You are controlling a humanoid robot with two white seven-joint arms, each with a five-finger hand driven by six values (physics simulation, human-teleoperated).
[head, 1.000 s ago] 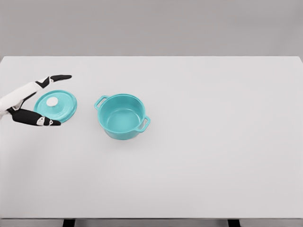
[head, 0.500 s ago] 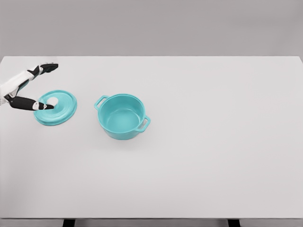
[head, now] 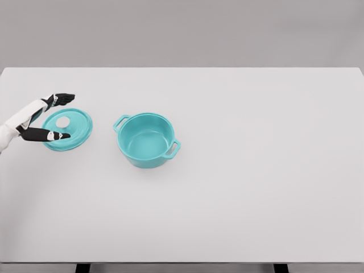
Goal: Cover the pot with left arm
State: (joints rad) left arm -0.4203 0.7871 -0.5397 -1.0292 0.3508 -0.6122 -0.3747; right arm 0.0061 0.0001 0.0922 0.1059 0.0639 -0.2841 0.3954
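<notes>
Left hand point(head: 42, 118) has closed back in, fingers point(head: 57, 135) spread astride the lid point(head: 68, 128) near the bench's left edge, ungrasped; pot point(head: 147, 139) uncovered.

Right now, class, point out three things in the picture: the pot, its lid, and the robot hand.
pot point(head: 148, 142), head view, on its inside floor.
lid point(head: 77, 128), head view, on its teal top, right of the white knob.
left robot hand point(head: 35, 116), head view, on the white back of the hand.

One head view — high, angled down across the whole white table point(head: 256, 199) (far edge included).
</notes>
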